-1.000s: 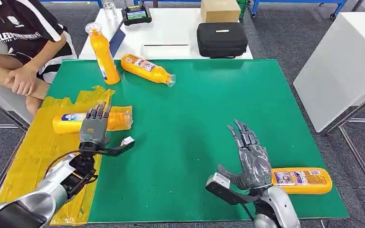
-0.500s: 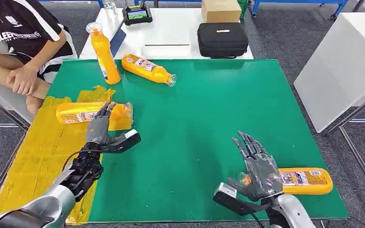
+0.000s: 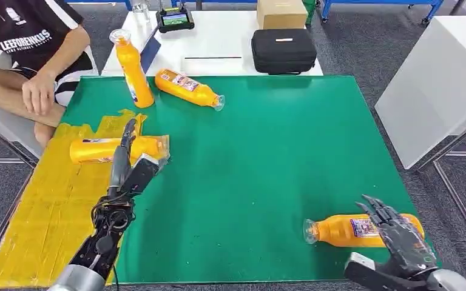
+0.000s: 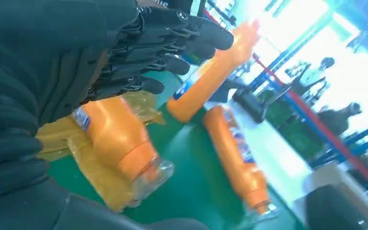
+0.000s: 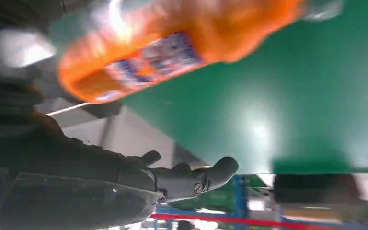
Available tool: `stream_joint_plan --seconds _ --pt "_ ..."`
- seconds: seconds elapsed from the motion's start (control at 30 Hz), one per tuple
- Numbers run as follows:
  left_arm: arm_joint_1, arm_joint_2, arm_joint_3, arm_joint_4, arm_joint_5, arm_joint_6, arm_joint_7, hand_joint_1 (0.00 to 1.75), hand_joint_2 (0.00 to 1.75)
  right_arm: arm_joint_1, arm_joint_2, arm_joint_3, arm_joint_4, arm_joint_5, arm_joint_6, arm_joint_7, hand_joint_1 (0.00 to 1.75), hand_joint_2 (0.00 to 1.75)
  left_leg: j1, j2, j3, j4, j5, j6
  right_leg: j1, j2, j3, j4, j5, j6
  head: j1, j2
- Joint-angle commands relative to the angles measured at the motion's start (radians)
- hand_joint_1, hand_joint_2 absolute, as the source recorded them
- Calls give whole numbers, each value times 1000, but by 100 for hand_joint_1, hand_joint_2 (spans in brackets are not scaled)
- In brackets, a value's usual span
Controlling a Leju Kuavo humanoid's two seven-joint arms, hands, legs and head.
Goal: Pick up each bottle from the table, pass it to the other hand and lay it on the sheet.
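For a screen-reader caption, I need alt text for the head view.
Four orange bottles on a green table: one lying on the yellow sheet beside the left hand, one lying by the right hand, one upright and one lying at the far edge.

Orange plastic bottles on green and yellow.
Orange bottle with blue-and-white label (image 3: 355,231) under dark grey right hand (image 3: 400,235); orange clear-capped bottle (image 3: 100,149) on crinkled yellow sheet (image 3: 42,200) just beyond dark left hand (image 3: 124,160); flat green mat (image 3: 267,151) between both.
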Motion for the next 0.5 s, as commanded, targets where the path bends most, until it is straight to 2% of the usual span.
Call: stream_joint_plan --seconds 0.03,0.23,0.33,0.5 --pt "41 -20 41 -107 56 -16 -27 0 175 -6 38 -126 98 47 18 -5 0 175 2 0 2 0 -1 -3 2 -1 3 -1 -1 -1 0 0" --pt "58 -25 40 -104 108 -30 -54 0 175 -39 37 -191 185 84 46 -50 0 175 1 0 2 -1 0 -2 1 -1 3 -1 0 0 0 0" --pt "47 -29 33 -87 132 -33 -62 0 175 -55 46 -221 225 158 75 -44 0 175 2 0 2 -1 0 -2 1 -1 3 -1 0 0 0 0" --pt "48 -37 25 -74 148 -29 -67 0 175 -100 47 -200 317 200 67 -54 0 175 3 0 4 -1 -1 -4 2 -1 5 -2 0 -1 0 0"
